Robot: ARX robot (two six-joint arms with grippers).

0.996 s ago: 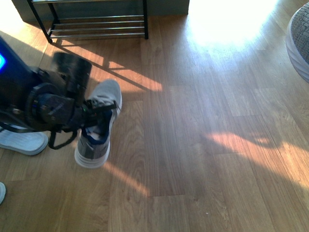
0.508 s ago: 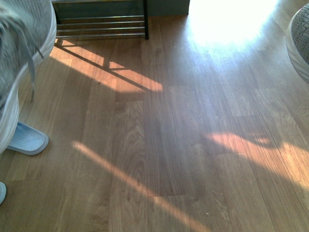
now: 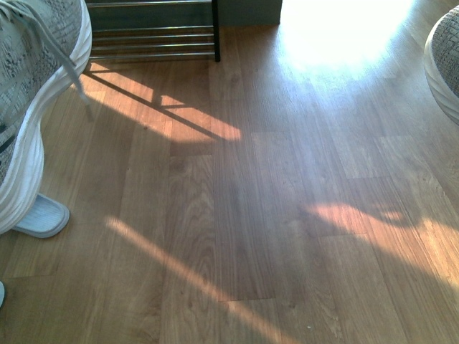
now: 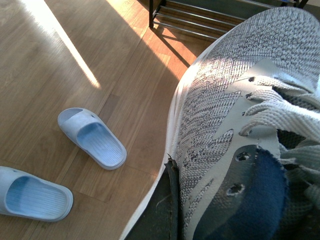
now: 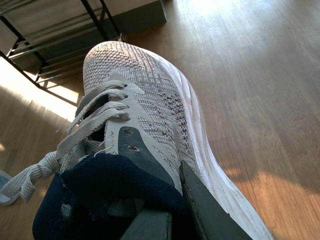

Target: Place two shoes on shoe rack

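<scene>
Short of shoe rack [image 3: 158, 31]: gripping left sneaker [image 4: 220, 100] by collar in left fingers [image 4: 161, 215], right sneaker [image 5: 150, 100] in right fingers [image 5: 212, 215]. Probably light, soft-knit; best held at collar.

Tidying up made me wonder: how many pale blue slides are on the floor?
2. One slide lies nearer the shoe rack, the second slide beside it, farther off. The sneaker may hide others.

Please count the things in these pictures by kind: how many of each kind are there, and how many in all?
grey sneakers: 2, both held up off the floor
pale blue slides: 2, both on the floor
shoe rack: 1
Total: 5
</scene>
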